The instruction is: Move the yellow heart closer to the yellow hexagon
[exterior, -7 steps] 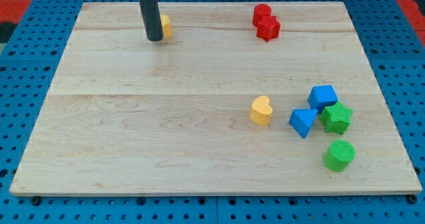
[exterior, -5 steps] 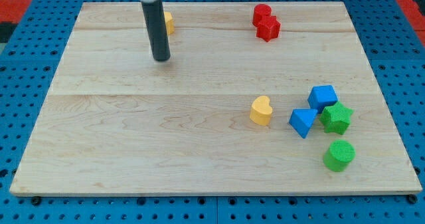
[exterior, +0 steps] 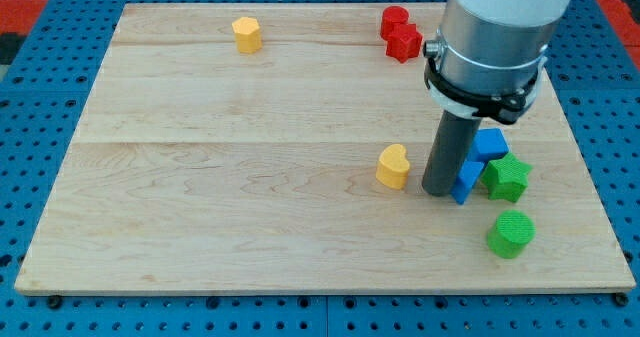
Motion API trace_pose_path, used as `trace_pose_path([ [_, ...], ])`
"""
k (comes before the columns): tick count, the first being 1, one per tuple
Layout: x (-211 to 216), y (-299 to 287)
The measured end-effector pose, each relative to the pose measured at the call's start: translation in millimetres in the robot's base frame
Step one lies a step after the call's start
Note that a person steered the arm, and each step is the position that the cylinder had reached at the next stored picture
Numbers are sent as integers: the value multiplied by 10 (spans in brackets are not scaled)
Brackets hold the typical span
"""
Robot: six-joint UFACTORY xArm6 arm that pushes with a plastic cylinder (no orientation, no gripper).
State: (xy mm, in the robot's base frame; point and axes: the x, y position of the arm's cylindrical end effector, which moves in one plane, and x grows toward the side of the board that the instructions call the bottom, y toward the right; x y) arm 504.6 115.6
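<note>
Camera view, yellow heart point(exterior: 393, 166) mid-table, lobes toward view's top, my tip point(exterior: 437, 190) just right, a bare rod with nothing to spread or pinch, yellow hexagon point(exterior: 246, 34) far top-left, pale wooden table point(exterior: 250, 177).

My tip point(exterior: 437, 191) down, rod upright

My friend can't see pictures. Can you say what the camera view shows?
My tip sits just right of the yellow heart, apart from it, in front of a blue block. The yellow hexagon is far off at the view's top left.
</note>
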Motion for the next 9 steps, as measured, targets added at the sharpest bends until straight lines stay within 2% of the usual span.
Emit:
trace_pose_path([
  [3, -619, -1520],
  [9, -1976, -1327],
])
